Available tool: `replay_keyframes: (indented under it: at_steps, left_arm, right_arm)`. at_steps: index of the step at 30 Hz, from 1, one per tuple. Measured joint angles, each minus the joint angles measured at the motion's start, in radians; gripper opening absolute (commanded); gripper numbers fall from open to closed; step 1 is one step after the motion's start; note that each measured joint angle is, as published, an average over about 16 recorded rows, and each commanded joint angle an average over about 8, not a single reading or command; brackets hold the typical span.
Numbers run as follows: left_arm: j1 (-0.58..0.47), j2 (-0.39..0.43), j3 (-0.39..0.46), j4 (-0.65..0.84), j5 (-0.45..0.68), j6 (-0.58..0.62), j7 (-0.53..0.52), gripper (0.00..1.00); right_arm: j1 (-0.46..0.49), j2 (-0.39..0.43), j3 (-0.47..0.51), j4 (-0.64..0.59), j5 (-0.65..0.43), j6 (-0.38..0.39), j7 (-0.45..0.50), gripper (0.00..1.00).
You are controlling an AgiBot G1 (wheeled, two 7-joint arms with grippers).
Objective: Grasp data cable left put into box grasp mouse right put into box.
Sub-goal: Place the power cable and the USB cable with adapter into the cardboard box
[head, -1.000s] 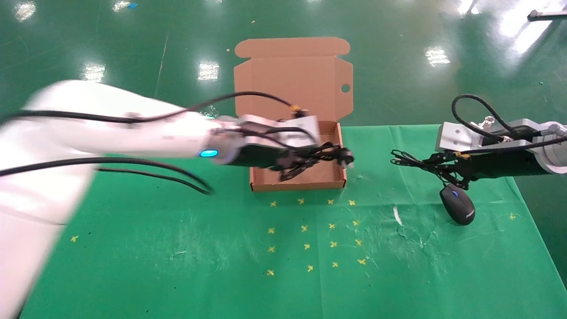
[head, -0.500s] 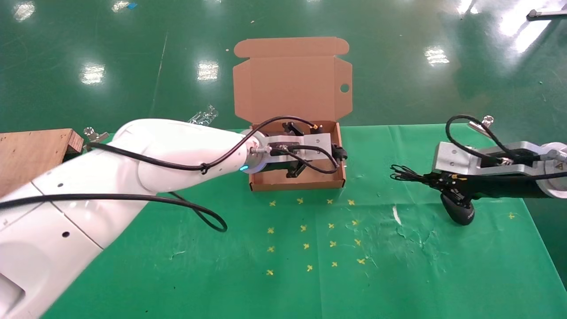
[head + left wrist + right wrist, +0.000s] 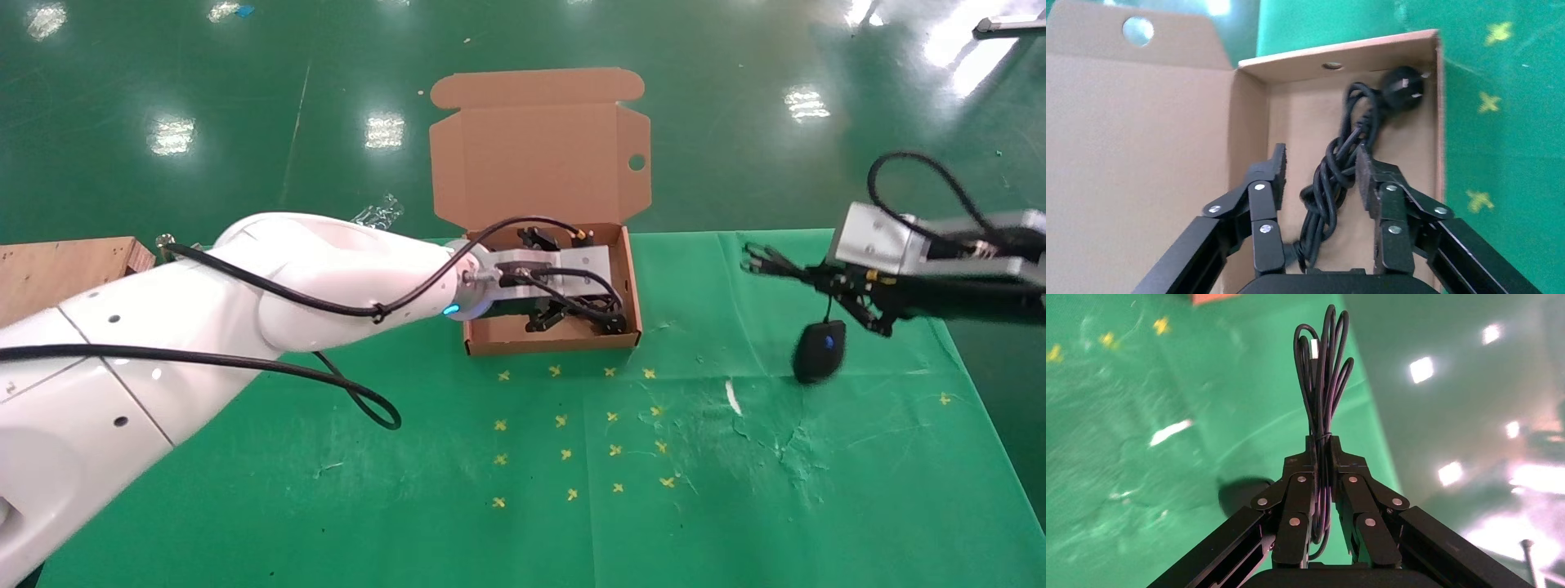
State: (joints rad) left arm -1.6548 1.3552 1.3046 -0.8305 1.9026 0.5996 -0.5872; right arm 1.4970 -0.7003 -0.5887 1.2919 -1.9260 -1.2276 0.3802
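The green table (image 3: 458, 506) carries the open box (image 3: 552, 339) at its far middle, lid (image 3: 539, 159) folded back upright with its small round hole toward the right; the white left arm (image 3: 245, 302) reaches across from the near left, its wrist level over the box and the left gripper (image 3: 1321, 177) pointing down into the tray; its fingers (image 3: 1271, 177) are spread apart, one on each side of the data cable (image 3: 1340, 177), not pressing it; the cable lies loose on the cardboard floor, its bundled loops running between the fingers and its plug (image 3: 1404, 89) resting in the near right corner of the tray; the right arm (image 3: 964, 269) extends in from the right edge, held above the cloth with its wrist roughly level; the right gripper (image 3: 1322, 454) is clamped on the bundled thin cord (image 3: 1324, 361), whose loops stick out beyond the fingertips; the mouse (image 3: 819, 351) hangs below that gripper by the cord, well to the right of the box
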Motion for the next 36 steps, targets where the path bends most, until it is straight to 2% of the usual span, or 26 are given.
replay_keyframes:
  at_steps: [8,18,28,36]
  left_arm:
    - [-0.077,-0.089,-0.038,0.084,-0.092,-0.007,-0.040,1.00]
    - [-0.134,-0.208,-0.090,0.125,-0.163,0.010,-0.019,1.00]
    - [-0.136,-0.223,-0.099,0.131,-0.182,0.013,0.009,1.00]
    - [-0.136,-0.220,-0.102,0.139,-0.190,0.015,0.021,1.00]
  right_arm:
    - [0.071,-0.081,-0.004,0.010,-0.010,0.025,-0.037,0.00]
    - [0.159,-0.287,-0.047,-0.053,-0.005,0.058,-0.141,0.00]
    - [0.172,-0.466,-0.125,-0.153,-0.025,0.057,-0.203,0.00]
    - [0.148,-0.543,-0.169,-0.339,-0.088,0.114,-0.229,0.00]
